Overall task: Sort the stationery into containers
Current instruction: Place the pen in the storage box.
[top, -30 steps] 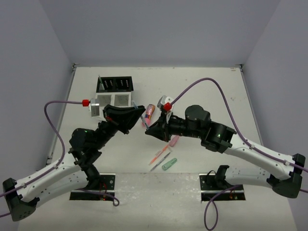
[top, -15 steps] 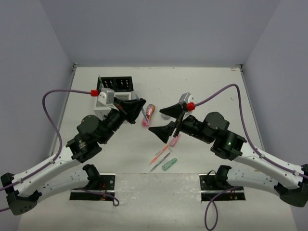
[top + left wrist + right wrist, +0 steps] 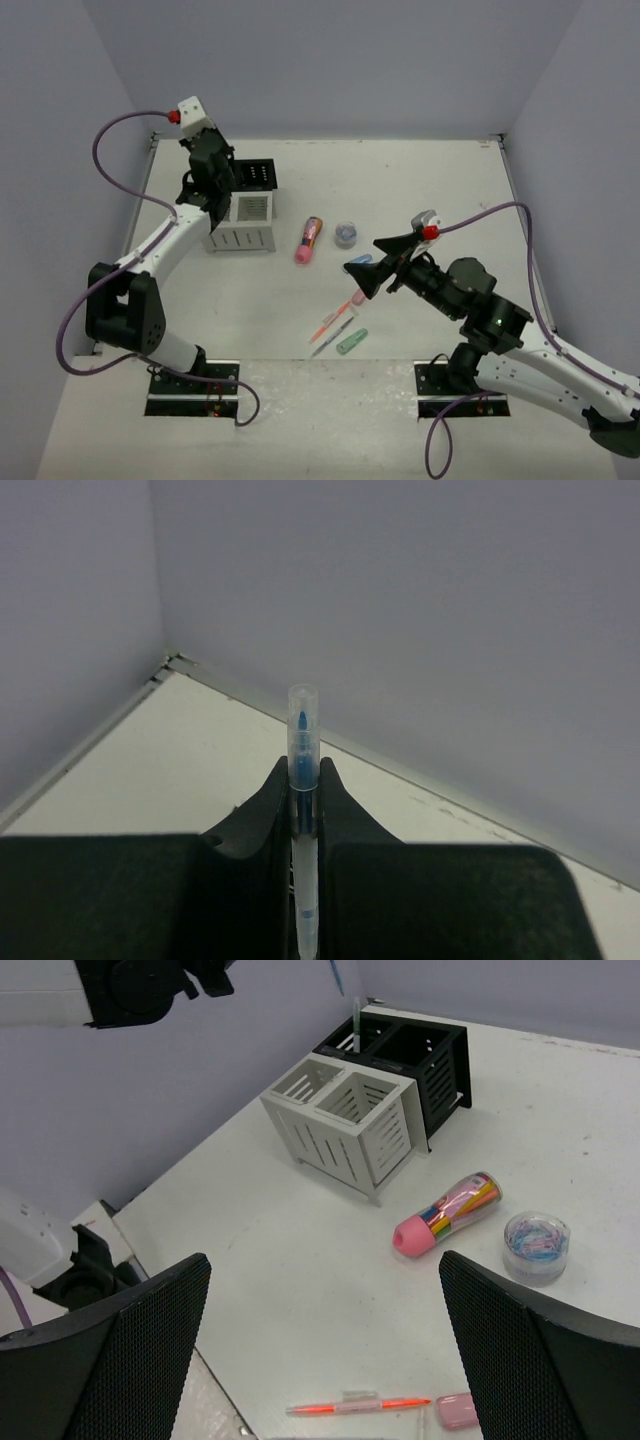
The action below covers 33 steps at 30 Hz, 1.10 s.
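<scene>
Pen (image 3: 302, 740) is being pinched lengthwise between the left gripper's (image 3: 303, 780) closed fingers, raised by the rack (image 3: 255, 172), probably so it can slide straight into a slot. Right gripper (image 3: 378, 262) is hovering empty, spread wide (ready to grab), near the orange pen (image 3: 330, 322) and capsule (image 3: 352, 341).

free: far-right desk (image 3: 450, 180); gap between organiser (image 3: 245, 225) and pink tube (image 3: 309, 239) | blocked: left hand (image 3: 302, 780) with blue pen (image 3: 302, 720) over black rack (image 3: 255, 172); roll (image 3: 346, 235), pens (image 3: 335, 328) lie mid-desk near right hand (image 3: 361, 254)
</scene>
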Available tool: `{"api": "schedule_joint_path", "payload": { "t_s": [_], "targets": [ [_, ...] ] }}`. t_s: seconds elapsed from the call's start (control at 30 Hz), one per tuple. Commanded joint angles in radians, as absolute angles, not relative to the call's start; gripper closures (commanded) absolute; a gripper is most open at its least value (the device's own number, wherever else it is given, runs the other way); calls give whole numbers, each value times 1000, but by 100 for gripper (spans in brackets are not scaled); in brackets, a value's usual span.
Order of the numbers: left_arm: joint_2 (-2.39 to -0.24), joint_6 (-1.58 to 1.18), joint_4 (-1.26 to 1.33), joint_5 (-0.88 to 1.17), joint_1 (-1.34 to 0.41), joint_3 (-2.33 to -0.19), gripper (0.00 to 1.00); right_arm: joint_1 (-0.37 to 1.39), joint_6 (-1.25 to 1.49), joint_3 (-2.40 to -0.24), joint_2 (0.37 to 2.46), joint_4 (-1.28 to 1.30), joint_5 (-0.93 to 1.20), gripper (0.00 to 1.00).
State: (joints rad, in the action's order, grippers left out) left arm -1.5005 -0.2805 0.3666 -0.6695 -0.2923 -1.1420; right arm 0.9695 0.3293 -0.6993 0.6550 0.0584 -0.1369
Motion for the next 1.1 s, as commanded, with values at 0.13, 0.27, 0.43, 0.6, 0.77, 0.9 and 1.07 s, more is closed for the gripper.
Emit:
{"api": "schedule_joint_path", "payload": {
  "t_s": [0.13,0.27,0.43,0.6,0.77,0.9,1.07],
  "targets": [
    [-1682,-163,679,-638,-166,-1195,100,969,369,-643,564,79,-119,1],
    [-1742,-193,723,-578,-153,-1163,100,969,358,-648,557,84,-84,1],
    [-1802,-238,769,-572,-150,-1120,100,969,353,-643,560,77,-75,1],
    [-1824,-307,653,-597,-147,-1121,76,969,354,-637,565,77,-89,1],
    [-1753,-376,426,-613,-155,-1175,13,969,366,-652,613,81,-147,1],
    [-1625,-453,214,-665,-163,-1250,0,967,409,-687,680,106,-246,1],
    [-1440,-512,-128,-563,-185,-1397,0,953,529,-756,774,192,-377,1]
  ]
}}
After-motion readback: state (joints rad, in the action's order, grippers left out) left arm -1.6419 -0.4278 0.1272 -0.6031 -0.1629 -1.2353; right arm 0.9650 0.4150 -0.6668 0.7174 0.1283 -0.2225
